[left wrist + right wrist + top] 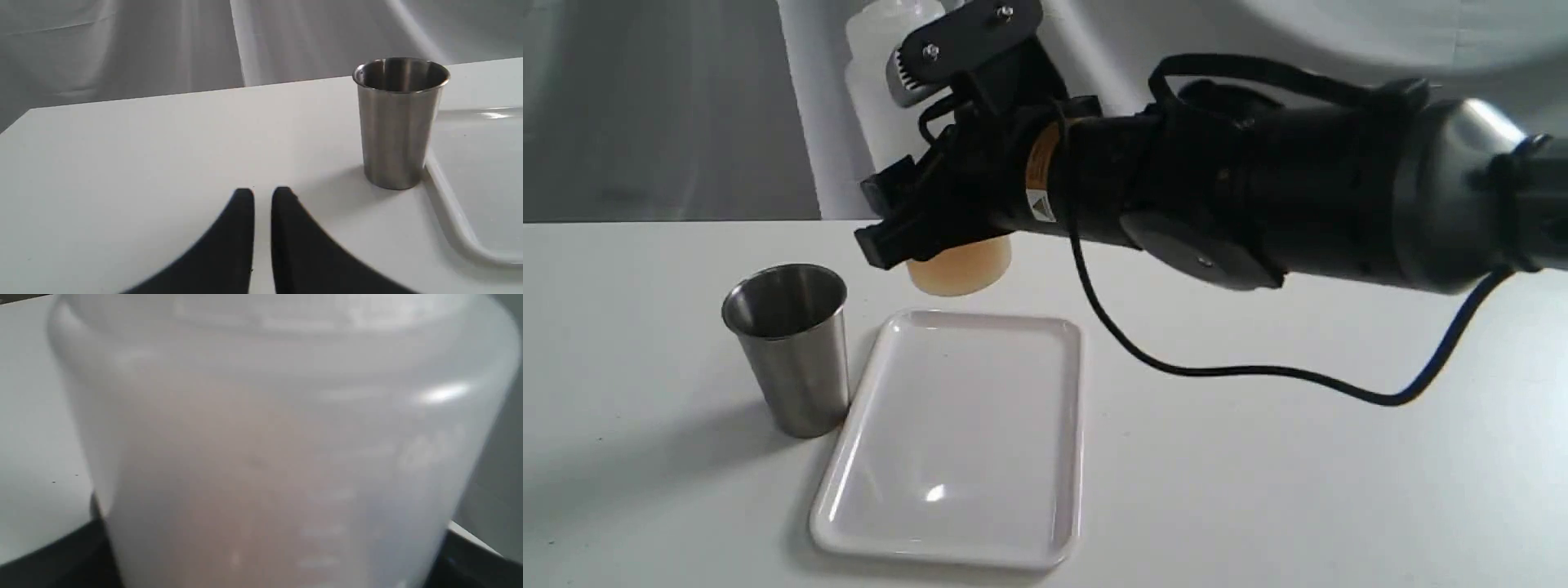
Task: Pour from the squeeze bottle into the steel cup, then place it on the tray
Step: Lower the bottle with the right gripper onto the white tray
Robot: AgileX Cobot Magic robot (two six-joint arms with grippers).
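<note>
I've got my right gripper (923,147) clamped round the upright squeeze bottle (874,90), long axis vertical, and the steel cup (792,351) stands lower down to the gripper's left, just beside the tray (956,433), so that's the way the nozzle must tip.

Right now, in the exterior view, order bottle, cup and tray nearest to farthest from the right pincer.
1. squeeze bottle: held in the right pincer.
2. tray: its far rim just in front.
3. steel cup: left of the tray.
</note>
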